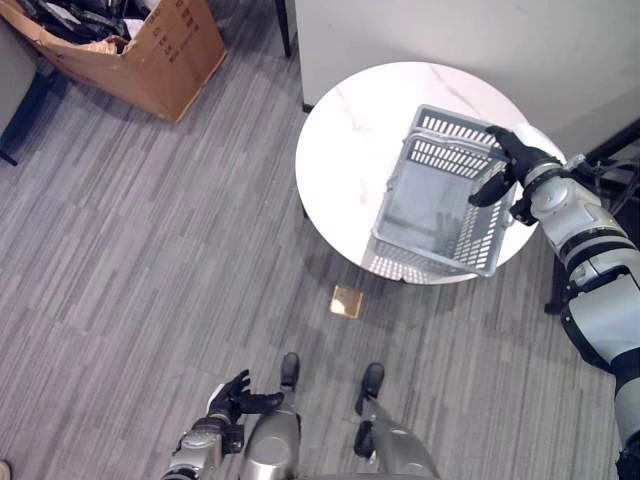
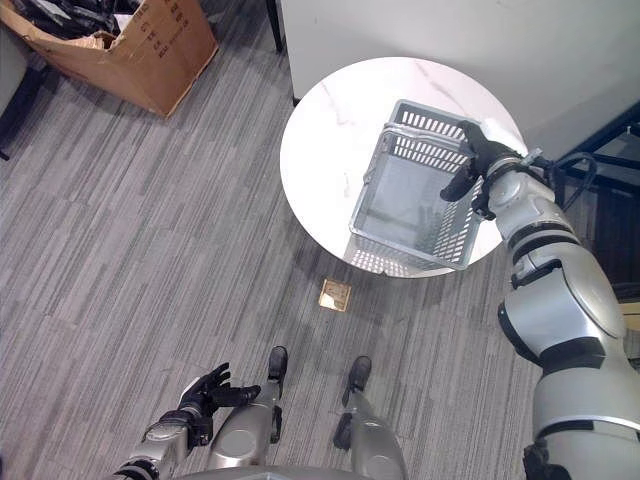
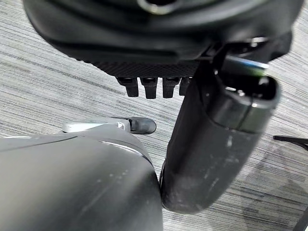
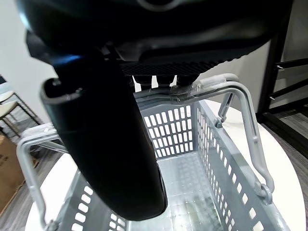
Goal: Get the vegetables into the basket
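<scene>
A brown cardboard box [image 1: 140,45] sits on the grey striped floor [image 1: 150,250], well to the left of the round white table [image 1: 350,140]; its side carries dark print too small to make out, and dark items lie jumbled inside it. Beside the box's left end, a dark chair leg or frame [image 1: 20,110] shows at the edge.

Low on the left of the table, the left hand [image 1: 235,395] hangs over the floor with its fingers relaxed and spread, holding nothing; its own wrist view shows the fingers [image 3: 149,85] in a short row above the bare carpet.

A small square brass floor plate [image 1: 347,300] lies on the floor just beside the table's near edge.

On the table stands the grey plastic basket [image 1: 430,215], tilted, its near end reaching out past the table's rim. No vegetables can be seen in it. The right hand [image 1: 510,160] is at the basket's right rim with fingers spread open. The right wrist view adds what the head views hide: the fingers are open at the rim where a grey handle [image 4: 250,125] hinges, and the slotted walls and bare bottom show.

A pale wall panel [image 1: 450,30] stands behind the table, with dark frame legs [image 1: 610,150] to its right.
</scene>
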Motion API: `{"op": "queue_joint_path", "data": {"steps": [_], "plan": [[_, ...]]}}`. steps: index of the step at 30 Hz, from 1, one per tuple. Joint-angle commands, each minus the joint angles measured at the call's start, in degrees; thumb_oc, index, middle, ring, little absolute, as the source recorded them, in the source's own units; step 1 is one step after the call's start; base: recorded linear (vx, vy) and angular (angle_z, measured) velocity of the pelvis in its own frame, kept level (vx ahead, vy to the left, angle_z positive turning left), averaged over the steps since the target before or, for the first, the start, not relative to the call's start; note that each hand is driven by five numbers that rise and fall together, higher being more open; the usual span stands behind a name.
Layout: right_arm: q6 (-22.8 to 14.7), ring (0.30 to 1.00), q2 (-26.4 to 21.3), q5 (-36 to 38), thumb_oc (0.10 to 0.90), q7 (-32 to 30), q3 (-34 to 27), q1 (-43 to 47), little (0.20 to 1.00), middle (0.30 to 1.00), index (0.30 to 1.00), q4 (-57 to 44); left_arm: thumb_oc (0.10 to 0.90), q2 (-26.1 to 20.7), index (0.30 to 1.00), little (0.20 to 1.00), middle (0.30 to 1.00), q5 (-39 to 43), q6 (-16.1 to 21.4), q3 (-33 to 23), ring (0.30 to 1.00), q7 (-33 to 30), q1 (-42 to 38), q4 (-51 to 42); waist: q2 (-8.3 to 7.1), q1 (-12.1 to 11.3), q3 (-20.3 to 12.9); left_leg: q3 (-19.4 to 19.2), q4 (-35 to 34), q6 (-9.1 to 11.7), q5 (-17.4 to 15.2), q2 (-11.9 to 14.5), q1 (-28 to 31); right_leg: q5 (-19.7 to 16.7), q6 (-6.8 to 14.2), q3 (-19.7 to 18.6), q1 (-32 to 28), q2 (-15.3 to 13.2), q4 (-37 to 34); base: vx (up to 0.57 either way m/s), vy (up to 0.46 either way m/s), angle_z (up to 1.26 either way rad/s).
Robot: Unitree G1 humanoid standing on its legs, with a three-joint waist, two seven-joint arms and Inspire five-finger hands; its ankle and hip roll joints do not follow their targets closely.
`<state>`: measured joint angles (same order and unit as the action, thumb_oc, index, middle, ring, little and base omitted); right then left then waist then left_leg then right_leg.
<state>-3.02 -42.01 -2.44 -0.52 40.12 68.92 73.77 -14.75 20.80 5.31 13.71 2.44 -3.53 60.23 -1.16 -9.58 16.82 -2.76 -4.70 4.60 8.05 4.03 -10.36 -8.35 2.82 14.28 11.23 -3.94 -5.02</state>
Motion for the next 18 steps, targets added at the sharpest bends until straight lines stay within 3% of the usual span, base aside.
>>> {"op": "queue_joint_path", "data": {"steps": [1,2,8,13,18], "plan": [[-1.2,0.566,-0.6,0.0,0.590,-3.6,-0.1,12.1,0.566,0.566,0.566,1.2,0.900,-2.7,1.000,1.000,1.000,-0.6,-0.2,4.2,1.000,-0.3,1.3,0.2,-3.08,-0.9,0.3,1.1,-0.3,-0.8,-1.7,-3.0,0.0,-1.5,6.5,-3.0,-1.5,-2.8,0.0,-0.01,0.003,0.11],[-1.2,0.300,-0.1,0.5,0.400,-3.8,-0.5,12.3,0.300,0.300,0.300,1.2,0.900,-2.8,1.000,1.000,1.000,-0.3,-0.2,4.3,1.000,-0.5,1.2,-0.2,-3.07,-1.0,0.3,1.1,-0.3,-0.8,-1.6,-3.1,-0.2,-1.6,6.5,-3.1,-1.3,-2.8,0.0,-0.01,0.003,0.08],[-0.8,0.300,0.7,-0.6,0.400,-3.9,-0.6,12.0,0.300,0.300,0.300,1.8,0.900,-2.6,1.000,1.000,1.000,0.3,-0.4,4.5,1.000,-0.6,0.5,0.1,-3.10,-1.2,0.8,1.7,-0.3,-0.9,-1.6,-3.2,-0.2,-1.7,6.5,-2.4,-1.7,-3.0,0.0,-0.01,0.002,0.03],[-0.6,0.300,2.4,-0.8,0.400,-3.4,-0.9,10.4,0.300,0.300,0.300,0.3,0.900,-2.5,1.000,1.000,1.000,-0.4,-0.8,3.9,1.000,-0.6,-0.9,1.7,-3.99,-0.9,0.6,1.3,-0.3,-1.1,-2.2,-3.0,1.4,-1.7,6.4,-2.9,-2.8,-2.9,0.0,-0.01,0.004,0.01],[-0.9,0.300,3.4,1.9,0.400,-2.8,-3.6,4.8,0.300,0.300,0.300,-7.6,0.900,-2.0,1.000,1.000,1.000,-1.2,-1.6,1.9,1.000,-0.3,-1.4,4.7,-5.52,0.0,-1.2,0.1,-0.3,-1.2,-3.3,-2.4,4.7,-0.9,5.9,-3.7,-5.4,-2.5,0.0,0.02,-0.008,-0.06]]}}
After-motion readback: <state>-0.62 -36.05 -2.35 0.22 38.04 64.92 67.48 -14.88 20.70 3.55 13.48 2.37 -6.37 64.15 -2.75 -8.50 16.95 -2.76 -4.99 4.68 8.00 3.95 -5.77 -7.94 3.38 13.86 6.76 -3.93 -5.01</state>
